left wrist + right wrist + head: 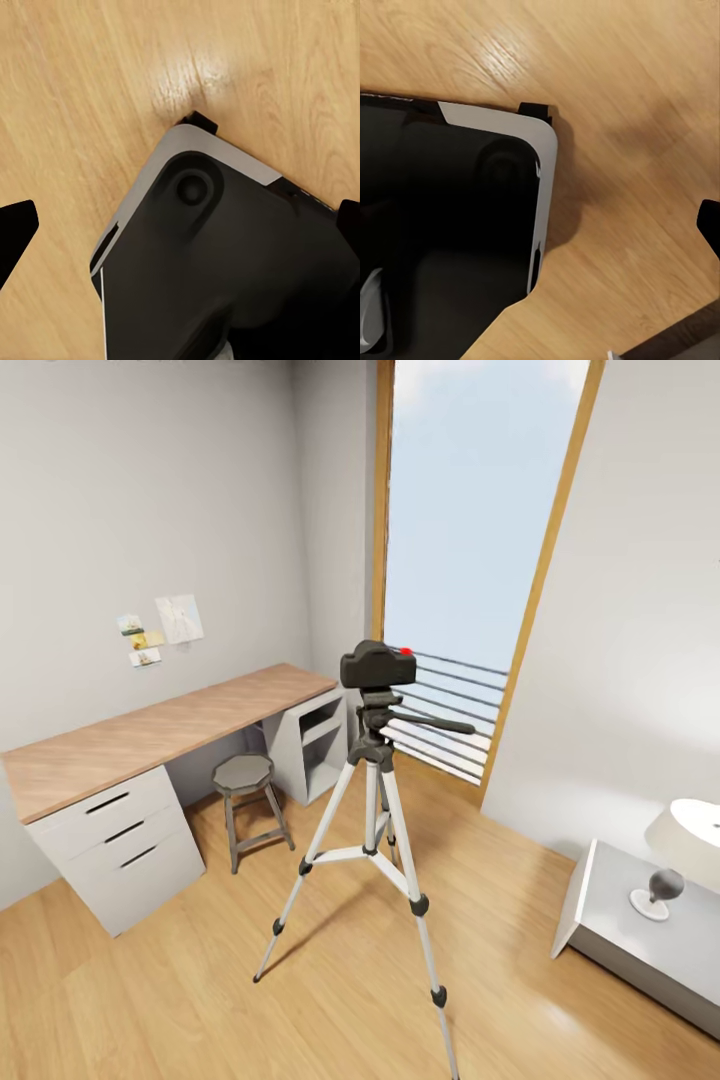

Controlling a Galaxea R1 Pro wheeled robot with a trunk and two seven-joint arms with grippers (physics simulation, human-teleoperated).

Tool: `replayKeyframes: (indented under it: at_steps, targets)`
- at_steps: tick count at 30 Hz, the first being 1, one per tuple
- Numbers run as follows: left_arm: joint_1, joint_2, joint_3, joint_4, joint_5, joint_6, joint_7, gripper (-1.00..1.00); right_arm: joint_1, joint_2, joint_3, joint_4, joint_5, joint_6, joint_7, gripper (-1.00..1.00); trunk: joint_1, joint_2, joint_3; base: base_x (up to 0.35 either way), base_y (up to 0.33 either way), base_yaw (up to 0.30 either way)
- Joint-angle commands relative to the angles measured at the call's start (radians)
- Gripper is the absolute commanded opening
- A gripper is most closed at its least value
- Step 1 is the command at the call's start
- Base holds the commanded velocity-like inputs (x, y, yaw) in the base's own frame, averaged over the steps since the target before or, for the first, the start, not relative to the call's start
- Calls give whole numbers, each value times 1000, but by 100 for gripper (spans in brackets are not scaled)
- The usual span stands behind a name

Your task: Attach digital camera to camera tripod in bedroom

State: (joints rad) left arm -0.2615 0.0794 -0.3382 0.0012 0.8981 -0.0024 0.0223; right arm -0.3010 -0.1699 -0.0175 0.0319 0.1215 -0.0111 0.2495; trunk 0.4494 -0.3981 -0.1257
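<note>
Stool (pixel 249 788) and desk (pixel 150 735) beside camera tripod (pixel 372 840)

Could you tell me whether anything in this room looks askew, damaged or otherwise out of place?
Nothing stands out. The digital camera sits level on the camera tripod, whose legs are spread on the wood floor; the stool stands upright by the desk.

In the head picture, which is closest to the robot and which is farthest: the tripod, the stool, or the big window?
1. camera tripod, middle, right in front.
2. stool, left, by the desk.
3. window, at the back.
</note>
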Motion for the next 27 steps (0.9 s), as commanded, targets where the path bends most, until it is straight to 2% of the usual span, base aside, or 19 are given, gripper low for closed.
replayKeyframes:
  at_steps: [1, 14, 20, 27]
  targets:
    - [-1, 0, -8, 0, 7, 0, 2, 100, -1, 0, -2, 2, 9, -1, 2, 100, 1, -2, 0, 0, 0, 0]
    - [-1, -6, -8, 0, 7, 5, 3, 100, -1, 0, -2, 2, 9, -1, -5, 100, 1, -2, 20, 0, 0, 0]
    - [6, -41, -7, 0, 7, 11, 5, 100, 3, 1, -3, 3, 10, -1, -68, 100, 1, -2, 29, 0, 0, 0]
    - [22, -52, -7, 0, 3, 9, 5, 100, 51, 5, -1, 3, 15, -10, -128, 100, 1, -2, 40, 0, 0, 0]
